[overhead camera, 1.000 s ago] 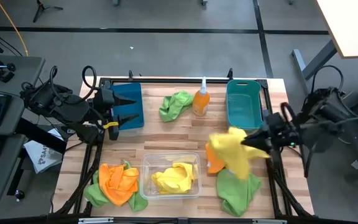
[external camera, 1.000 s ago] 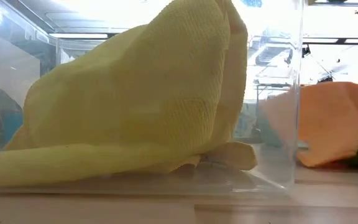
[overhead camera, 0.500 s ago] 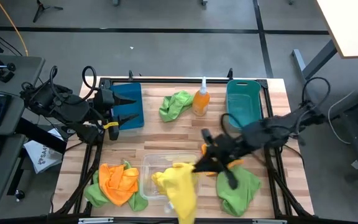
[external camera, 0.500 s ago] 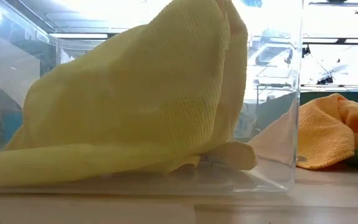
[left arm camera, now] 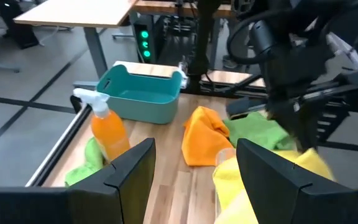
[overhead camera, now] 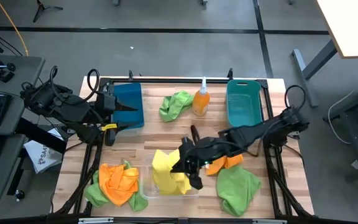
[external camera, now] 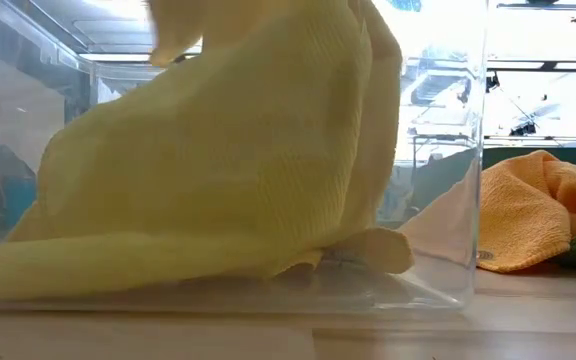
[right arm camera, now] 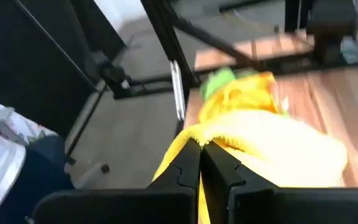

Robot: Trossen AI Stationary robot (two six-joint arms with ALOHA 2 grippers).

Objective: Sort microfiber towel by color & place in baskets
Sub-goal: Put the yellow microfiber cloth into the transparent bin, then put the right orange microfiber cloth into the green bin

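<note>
My right gripper [overhead camera: 183,163] is over the clear bin [overhead camera: 194,188], shut on a yellow towel [overhead camera: 162,160]. Another yellow towel [external camera: 228,170] lies heaped on the bin's floor, and the tip of the held towel [external camera: 173,25] shows above it in the low view. My left gripper [overhead camera: 129,116] waits open beside the dark blue bin [overhead camera: 129,99]. An orange towel [overhead camera: 225,163] lies on a lime green towel [overhead camera: 236,188] at the table's right near side. The teal bin [overhead camera: 243,102] stands at the far right. My right gripper pinches a bunched part of the yellow towel [right arm camera: 194,138] between its two fingers, coming from the table's right and slanting down. The towel spreads out past the fingertips and hangs over the clear bin. Whether it touches the towel inside, I cannot tell.
The orange spray bottle [overhead camera: 201,99] stands at the far middle beside a lime green towel [overhead camera: 176,104]. An orange towel on green ones [overhead camera: 118,180] lies at the near left corner. Bare wood shows in the table's middle [overhead camera: 166,134].
My right gripper has carried the yellow towel from the table's right side toward the left, to above the clear bin. The towel swung out toward the near edge midway and now hangs over the bin. The orange towel beneath it is uncovered.
</note>
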